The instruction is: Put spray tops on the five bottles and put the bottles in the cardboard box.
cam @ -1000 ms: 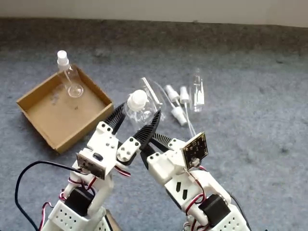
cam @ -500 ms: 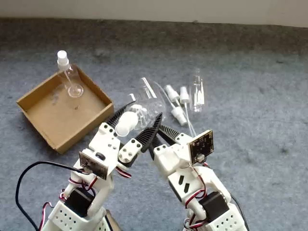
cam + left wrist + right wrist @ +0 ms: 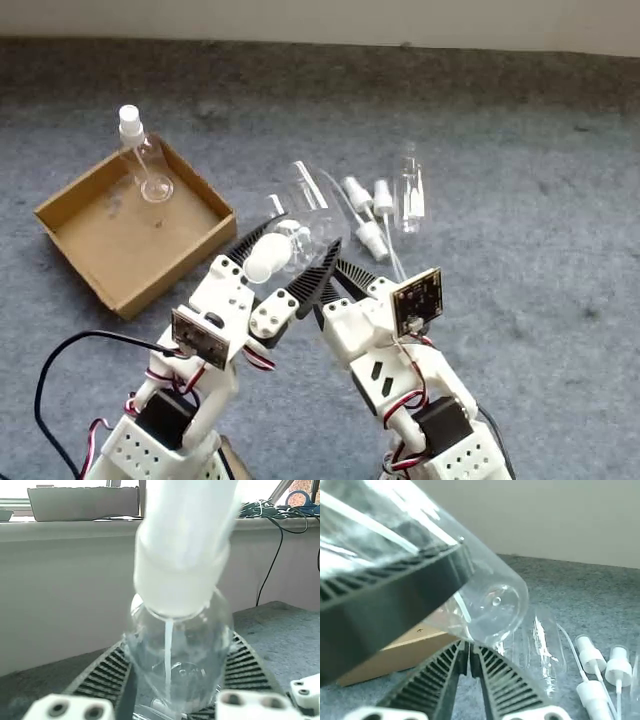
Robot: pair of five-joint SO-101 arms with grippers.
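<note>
My left gripper (image 3: 300, 235) is shut on a clear bottle (image 3: 175, 670) fitted with a white spray top (image 3: 262, 258). The bottle is tilted, its top toward the arms' bases and its base (image 3: 490, 600) sticking out past the black finger. My right gripper (image 3: 330, 280) sits right beside it, shut with nothing between its fingers (image 3: 485, 675). The cardboard box (image 3: 95, 255) lies to the left with one topped bottle (image 3: 142, 160) at its far corner. Another clear bottle (image 3: 308, 192) lies on the carpet just beyond the grippers.
Three loose spray tops (image 3: 370, 215) with long tubes lie on the grey carpet right of the lying bottle. A capless bottle (image 3: 408, 190) lies beside them. A black cable (image 3: 60, 365) loops near the left arm's base.
The held bottle has tipped from upright to slanted, its white top swinging down toward the left arm. The right arm has moved slightly to the right.
</note>
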